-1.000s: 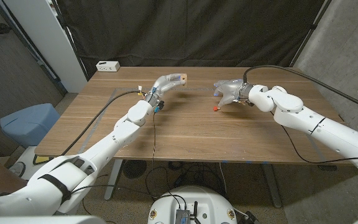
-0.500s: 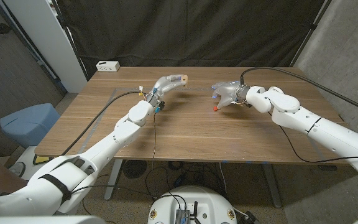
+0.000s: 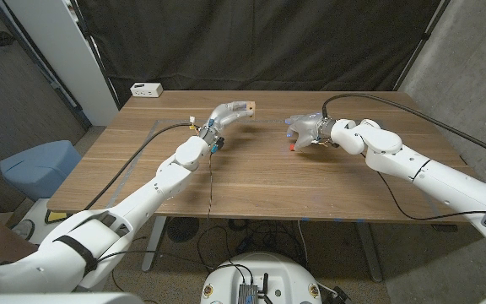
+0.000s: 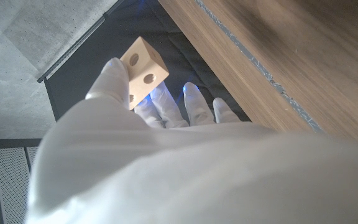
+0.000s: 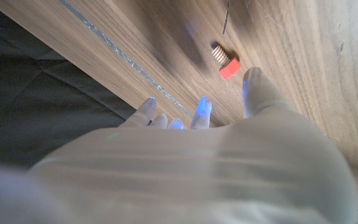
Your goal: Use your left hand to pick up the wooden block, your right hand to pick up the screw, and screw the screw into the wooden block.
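Right hand closing in on the screw, left already has the block.

My right hand (image 3: 308,133) has slid leftward over the last second and now sits right over the screw (image 3: 291,148), fingers spread, holding nothing; in the right wrist view the screw (image 5: 224,62) lies on the table (image 3: 251,181) just beyond my fingertips (image 5: 202,107), apart from them, so I judge the grasp is next, not done. Screw: red square head, short tan threaded shank, lying on its side. My left hand (image 3: 220,116) hasn't moved, holds the wooden block (image 3: 245,106) pinched at its tips, raised off the table, well to the left of the screw. Block (image 4: 143,68) is pale wood, round holes on two faces.
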Motion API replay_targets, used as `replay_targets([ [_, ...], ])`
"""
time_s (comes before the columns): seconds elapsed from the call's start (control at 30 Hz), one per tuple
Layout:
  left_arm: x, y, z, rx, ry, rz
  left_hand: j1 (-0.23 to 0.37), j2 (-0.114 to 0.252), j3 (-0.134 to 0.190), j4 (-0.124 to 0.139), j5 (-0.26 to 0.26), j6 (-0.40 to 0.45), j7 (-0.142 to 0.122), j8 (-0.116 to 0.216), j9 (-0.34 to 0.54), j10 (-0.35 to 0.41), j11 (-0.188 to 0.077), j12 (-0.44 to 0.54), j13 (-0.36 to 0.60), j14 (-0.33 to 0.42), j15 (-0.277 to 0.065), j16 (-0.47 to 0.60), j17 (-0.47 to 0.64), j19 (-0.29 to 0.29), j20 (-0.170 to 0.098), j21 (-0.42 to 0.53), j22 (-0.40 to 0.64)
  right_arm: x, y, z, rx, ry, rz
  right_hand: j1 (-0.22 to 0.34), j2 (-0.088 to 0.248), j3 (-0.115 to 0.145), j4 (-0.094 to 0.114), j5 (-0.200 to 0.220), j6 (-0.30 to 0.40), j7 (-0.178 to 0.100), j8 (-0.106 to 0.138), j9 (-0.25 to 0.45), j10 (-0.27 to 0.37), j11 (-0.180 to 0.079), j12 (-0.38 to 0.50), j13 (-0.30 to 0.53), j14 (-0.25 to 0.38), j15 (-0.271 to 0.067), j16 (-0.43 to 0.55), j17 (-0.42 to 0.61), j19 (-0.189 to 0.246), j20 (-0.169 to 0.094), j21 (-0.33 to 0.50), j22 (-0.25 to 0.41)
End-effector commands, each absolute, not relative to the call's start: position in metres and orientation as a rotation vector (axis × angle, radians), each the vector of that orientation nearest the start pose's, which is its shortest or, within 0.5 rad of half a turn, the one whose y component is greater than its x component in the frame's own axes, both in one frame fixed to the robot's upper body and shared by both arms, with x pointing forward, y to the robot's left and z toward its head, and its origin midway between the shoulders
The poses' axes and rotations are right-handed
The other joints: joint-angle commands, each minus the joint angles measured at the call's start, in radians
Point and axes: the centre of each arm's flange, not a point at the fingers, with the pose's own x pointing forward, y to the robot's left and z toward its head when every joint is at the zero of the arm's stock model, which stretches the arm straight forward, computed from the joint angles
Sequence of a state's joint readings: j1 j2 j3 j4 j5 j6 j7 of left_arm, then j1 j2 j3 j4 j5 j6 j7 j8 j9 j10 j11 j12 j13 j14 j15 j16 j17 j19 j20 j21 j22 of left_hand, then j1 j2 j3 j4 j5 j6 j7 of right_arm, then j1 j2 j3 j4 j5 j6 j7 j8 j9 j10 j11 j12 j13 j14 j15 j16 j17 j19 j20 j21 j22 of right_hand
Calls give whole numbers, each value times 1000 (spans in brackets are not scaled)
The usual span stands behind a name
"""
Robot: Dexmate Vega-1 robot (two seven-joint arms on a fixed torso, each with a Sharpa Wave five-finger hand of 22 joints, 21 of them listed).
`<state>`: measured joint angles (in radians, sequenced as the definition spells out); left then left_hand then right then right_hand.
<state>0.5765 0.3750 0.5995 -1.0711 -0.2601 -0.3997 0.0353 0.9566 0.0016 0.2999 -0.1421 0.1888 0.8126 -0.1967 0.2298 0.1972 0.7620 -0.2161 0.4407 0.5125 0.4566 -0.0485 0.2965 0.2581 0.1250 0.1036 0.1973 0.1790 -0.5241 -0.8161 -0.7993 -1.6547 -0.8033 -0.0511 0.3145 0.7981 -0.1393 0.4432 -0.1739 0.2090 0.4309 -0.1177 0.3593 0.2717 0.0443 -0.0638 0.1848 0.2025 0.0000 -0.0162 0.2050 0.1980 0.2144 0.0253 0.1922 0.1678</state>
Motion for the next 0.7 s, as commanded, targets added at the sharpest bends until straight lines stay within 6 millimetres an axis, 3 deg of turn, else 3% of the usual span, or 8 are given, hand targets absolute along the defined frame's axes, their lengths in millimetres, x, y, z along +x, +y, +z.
replay_targets([
  [0.03,683,176,23,352,-726,-285,6,10,-4,-1,7,10,1,1,5,1,-3,0,5,-5,-116,5,5,-1,0,5,4,636,-197,29,-1911,-526,183,15,3,11,-1,5,11,0,14,5,5,6,9,3,8,-6,4,3,11,-1,3,3],
  [0.7,687,176,21,355,-712,-282,7,13,-8,-1,8,10,1,0,5,2,-3,-3,8,-5,-118,8,8,-1,-2,6,4,645,-196,21,-1905,-540,180,27,-3,15,1,3,30,6,43,25,10,15,12,6,20,-10,8,6,23,-9,4,3],
])
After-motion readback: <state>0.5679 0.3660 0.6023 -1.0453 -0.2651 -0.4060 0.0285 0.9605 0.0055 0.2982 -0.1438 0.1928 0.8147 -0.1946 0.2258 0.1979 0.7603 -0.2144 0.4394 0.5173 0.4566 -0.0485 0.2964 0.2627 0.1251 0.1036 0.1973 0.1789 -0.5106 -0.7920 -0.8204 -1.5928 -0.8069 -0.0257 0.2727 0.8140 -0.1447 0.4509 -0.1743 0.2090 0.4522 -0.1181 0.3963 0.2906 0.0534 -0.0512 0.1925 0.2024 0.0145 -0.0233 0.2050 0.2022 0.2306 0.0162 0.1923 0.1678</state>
